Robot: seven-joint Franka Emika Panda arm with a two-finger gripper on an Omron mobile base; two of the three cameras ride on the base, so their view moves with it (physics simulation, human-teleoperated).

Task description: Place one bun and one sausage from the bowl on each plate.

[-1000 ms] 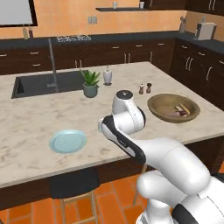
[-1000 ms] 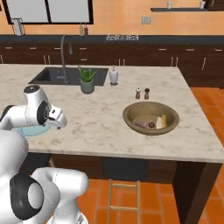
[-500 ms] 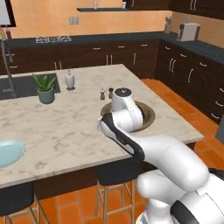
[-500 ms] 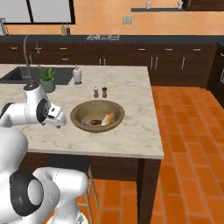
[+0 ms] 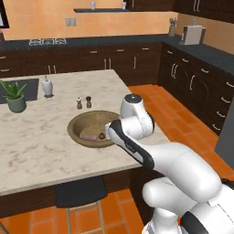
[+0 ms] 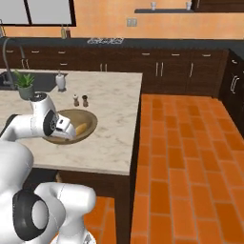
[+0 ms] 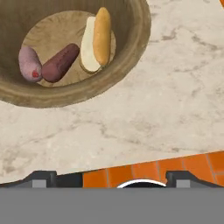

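Bowl [image 5: 76,129] [image 6: 91,119] [image 7: 135,41]: set on the marble counter [image 5: 41,146] [image 6: 114,143] [image 7: 166,100], near its front edge and toward the corner by the orange floor [image 6: 190,167].

Contents, seen in the hand view: two buns side by side and touching, one orange-tan [image 7: 102,36] and one pale [image 7: 89,48], lying against the bowl's inner wall; two sausages beside them, one dark red-brown [image 7: 60,62] and one paler pink [image 7: 29,64], ends touching. In the right base view, one bun [image 6: 81,128] visible past the arm.

Gripper [image 7: 111,180]: above the counter edge, just outside the bowl rim, pointing down. Fingertips [image 7: 40,179] set wide apart, nothing between them.

Arm [image 5: 137,137] [image 6: 43,125]: bent over the near side of the bowl.

Also on the counter: salt and pepper shakers [image 5: 83,102] [image 6: 80,100] just behind the bowl, a potted plant [image 5: 14,97] [image 6: 25,84] and a white bottle [image 5: 46,86] [image 6: 60,81] farther back. Stool [image 5: 80,194] under the counter edge.
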